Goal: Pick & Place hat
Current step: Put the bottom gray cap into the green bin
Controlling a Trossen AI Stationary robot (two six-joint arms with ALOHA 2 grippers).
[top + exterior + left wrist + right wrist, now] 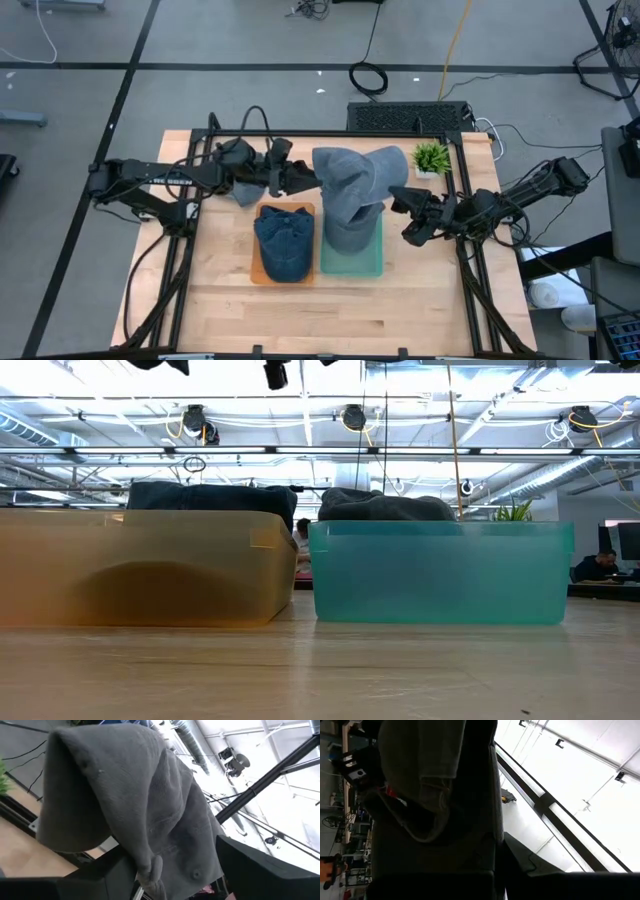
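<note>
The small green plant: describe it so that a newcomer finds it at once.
Start at the wooden table and go to its far right corner. The plant stands there in a white pot, beyond the teal bin. It is the only leafy thing among hats and bins.

Two dark arms, black throughout.
We see the left arm with pale lettering along its long link, the right arm built of thinner black segments, and black cables looping beside both.
</note>
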